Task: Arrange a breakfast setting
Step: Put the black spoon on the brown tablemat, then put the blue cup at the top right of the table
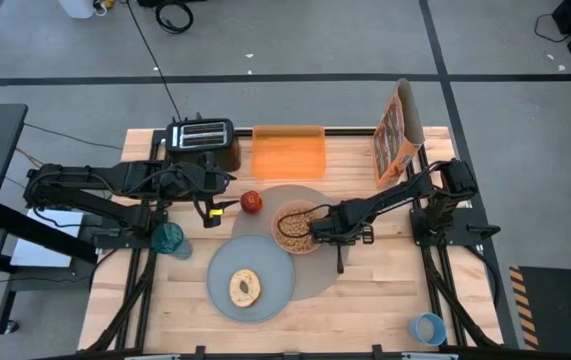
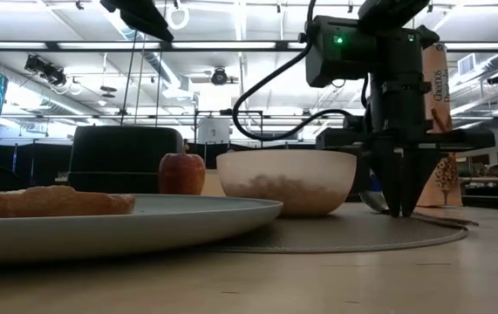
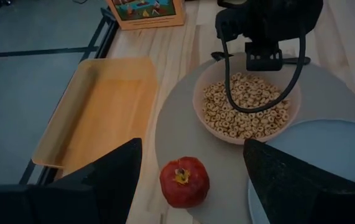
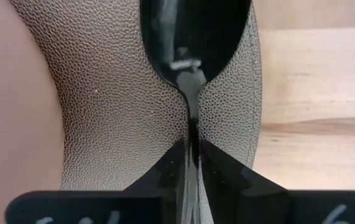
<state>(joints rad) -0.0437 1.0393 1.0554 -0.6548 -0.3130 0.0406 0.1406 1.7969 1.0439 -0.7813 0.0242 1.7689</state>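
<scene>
The taupe mat (image 1: 317, 272) lies mid-table. On it stand the pink bowl (image 1: 295, 228), filled with cereal rings, and the grey plate (image 1: 265, 262) with the bagel (image 1: 244, 288). The red apple (image 3: 184, 182) rests on the mat's far left edge. My left gripper (image 3: 193, 149) is open just left of it, high above the table. My right gripper (image 4: 193, 155) is shut on the metal spoon (image 4: 193, 37), which lies on the mat right of the bowl. A small blue cup (image 1: 427, 328) stands at the near right corner. My right gripper pinches the spoon's thin handle (image 4: 192, 127), just behind the spoon's bowl, between its two fingers. The fingers (image 2: 401, 196) come from above, pointing down, one on each side of the handle. The spoon lies flat on the mat.
A black toaster (image 1: 202, 140) and an orange tray (image 1: 288, 152) stand along the far edge. A cereal box (image 1: 395, 130) stands at the far right. A teal glass (image 1: 170, 238) stands at the left, near the plate.
</scene>
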